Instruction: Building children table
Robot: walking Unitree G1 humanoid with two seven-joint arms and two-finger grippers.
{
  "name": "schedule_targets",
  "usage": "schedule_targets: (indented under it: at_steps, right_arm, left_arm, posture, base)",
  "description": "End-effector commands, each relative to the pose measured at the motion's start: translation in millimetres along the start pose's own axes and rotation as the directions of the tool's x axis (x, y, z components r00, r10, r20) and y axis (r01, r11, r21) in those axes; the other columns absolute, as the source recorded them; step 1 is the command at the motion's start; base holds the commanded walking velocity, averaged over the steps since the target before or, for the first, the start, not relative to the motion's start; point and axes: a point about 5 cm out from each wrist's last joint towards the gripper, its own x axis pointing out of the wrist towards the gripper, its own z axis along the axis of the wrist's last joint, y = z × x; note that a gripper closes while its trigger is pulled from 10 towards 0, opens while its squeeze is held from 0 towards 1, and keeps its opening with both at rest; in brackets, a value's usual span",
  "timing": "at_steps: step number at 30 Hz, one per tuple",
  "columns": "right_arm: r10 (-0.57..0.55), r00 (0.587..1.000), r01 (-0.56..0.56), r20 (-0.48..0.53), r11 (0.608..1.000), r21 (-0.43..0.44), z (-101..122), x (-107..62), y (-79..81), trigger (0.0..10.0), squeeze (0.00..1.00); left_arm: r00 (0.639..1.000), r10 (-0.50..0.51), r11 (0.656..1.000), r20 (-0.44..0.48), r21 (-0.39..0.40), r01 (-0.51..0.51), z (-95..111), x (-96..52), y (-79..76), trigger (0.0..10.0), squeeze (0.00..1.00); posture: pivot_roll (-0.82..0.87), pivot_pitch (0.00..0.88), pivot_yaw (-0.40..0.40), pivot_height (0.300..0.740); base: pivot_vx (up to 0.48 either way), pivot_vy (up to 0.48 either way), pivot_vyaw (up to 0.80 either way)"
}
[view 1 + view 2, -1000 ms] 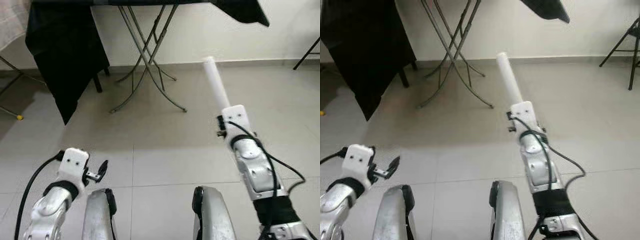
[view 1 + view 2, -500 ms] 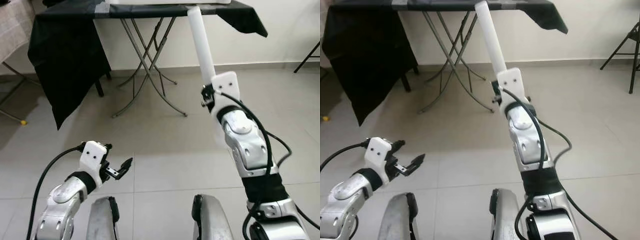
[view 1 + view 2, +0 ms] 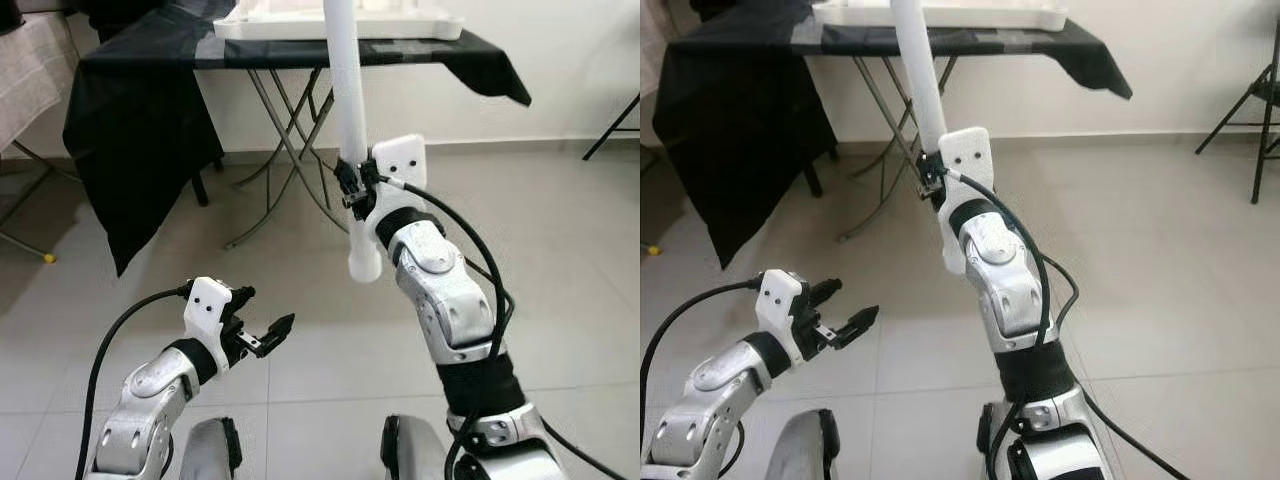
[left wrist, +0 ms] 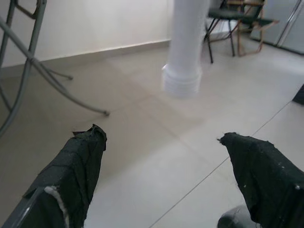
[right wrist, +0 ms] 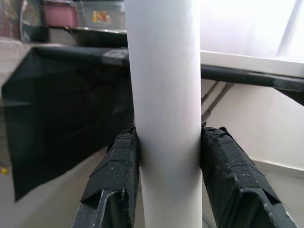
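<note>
Raised higher, right gripper (image 5: 166, 166) clamps the upright white table leg (image 3: 348, 120).

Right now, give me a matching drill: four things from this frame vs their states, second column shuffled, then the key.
Things:
1. right gripper
2. left gripper
3. white table leg
4. white tabletop

States:
A. lies on the folding table with the black cloth
B. open, holding nothing, low over the floor tiles
C. shut on the tube, raised in front of the table
D. held nearly upright, ribbed end pointing down

Pairs: 1-C, 2-B, 3-D, 4-A
</note>
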Motion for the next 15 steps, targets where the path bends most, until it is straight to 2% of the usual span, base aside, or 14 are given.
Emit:
schedule_targets:
  at_steps: [1,3,9,11,15]
  right_arm:
    - [0.011,1.000,-0.011,0.009,1.000,0.028,-1.9,-1.4,2.4,0.0,0.00]
    - [0.010,1.000,-0.009,-0.009,0.997,0.075,-6.9,-2.3,4.1,0.0,0.00]
    - [0.007,1.000,-0.006,-0.016,0.995,0.104,-10.0,-3.4,5.2,0.0,0.00]
    - [0.003,1.000,0.001,-0.025,0.989,0.148,-13.6,-4.5,5.7,0.0,0.00]
    - [0.012,1.000,-0.008,-0.024,0.983,0.181,-13.7,-5.3,9.7,0.0,0.00]
  left_arm:
    - [1.000,-0.018,1.000,-0.003,-0.021,0.018,-1.0,1.4,-4.3,10.0,0.00]
    - [1.000,-0.025,0.999,0.010,-0.040,0.025,-0.9,5.9,-9.9,10.0,0.00]
    - [0.999,-0.024,0.998,0.021,-0.059,0.025,-0.5,9.4,-13.1,10.0,0.00]
    - [0.999,-0.023,0.997,0.030,-0.068,0.025,0.2,13.3,-16.0,10.0,0.00]
    - [1.000,-0.011,0.997,0.026,-0.076,0.013,-1.7,15.0,-14.5,10.0,0.00]
  posture:
    - [0.00,0.000,-0.035,0.560]
    - [0.00,0.000,-0.035,0.570]
    - [0.00,0.000,-0.036,0.580]
    - [-0.01,0.000,-0.036,0.590]
    - [-0.03,0.000,-0.023,0.600]
  base:
    - [0.000,0.000,0.00]
    - [0.000,0.000,0.00]
    - [0.000,0.000,0.00]
    - [0.000,0.000,0.00]
    - [0.000,0.000,0.00]
